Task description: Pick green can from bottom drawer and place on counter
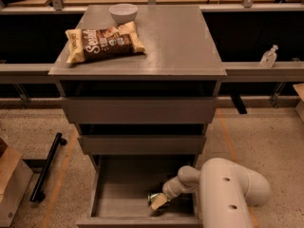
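The bottom drawer (118,194) is pulled open at the foot of the grey cabinet. The green can (152,196) lies inside it near the front right, dark and shiny, mostly covered by my gripper. My gripper (158,201) reaches down into the drawer from the right, its tan tip right at the can and touching or nearly touching it. My white arm (228,194) fills the lower right. The counter (175,42) is the cabinet's flat grey top.
A brown snack bag (102,42) and a white bowl (123,12) sit on the counter's left and back. The two upper drawers (140,110) are shut. A black bar (46,166) lies on the floor at left, with a cardboard box (9,184) beside it.
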